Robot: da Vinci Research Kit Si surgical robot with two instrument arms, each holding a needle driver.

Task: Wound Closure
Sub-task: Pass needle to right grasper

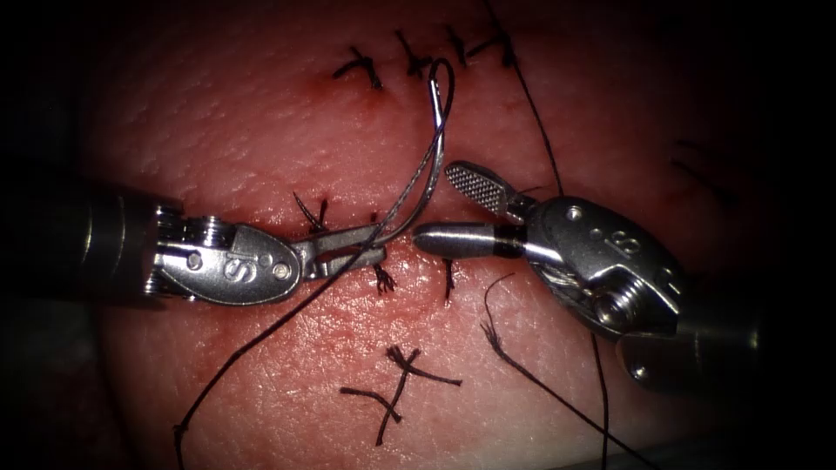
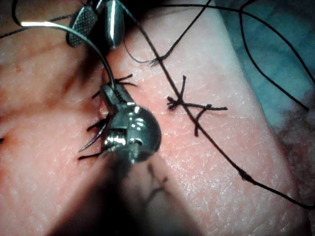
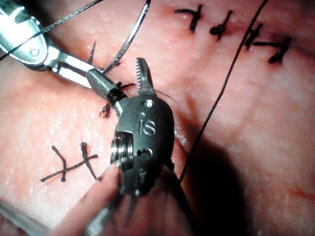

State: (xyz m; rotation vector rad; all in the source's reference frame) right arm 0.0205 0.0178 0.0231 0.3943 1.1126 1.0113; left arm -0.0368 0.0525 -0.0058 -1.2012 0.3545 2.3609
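Two tools meet near the middle of the endoscope frame, tip to tip over the cut in the tissue (image 1: 287,365). From the frame's left comes the left tool (image 1: 353,252), its jaws clamped on the needle (image 1: 416,187) close to one end of its curve. From that grip the needle arches up toward the upper centre of the frame, where it ends near the row of dark stitches (image 1: 409,61); it stands free above the surface, not in the tissue. In the left wrist view the short pointed end of the needle (image 2: 93,141) sticks out past the left tool (image 2: 112,98), just over the surface.

From the frame's right comes the right tool (image 1: 444,204), its jaws spread wide and holding nothing: one toothed jaw is raised, the other lies level, pointing at the left tool's tip. The right wrist view shows the right tool (image 3: 120,81) parted the same way.

Dark thread (image 1: 261,335) runs from the left tool's jaws to the lower left of the frame. Cut ends of thread (image 1: 396,387) lie crossed at the lower centre.
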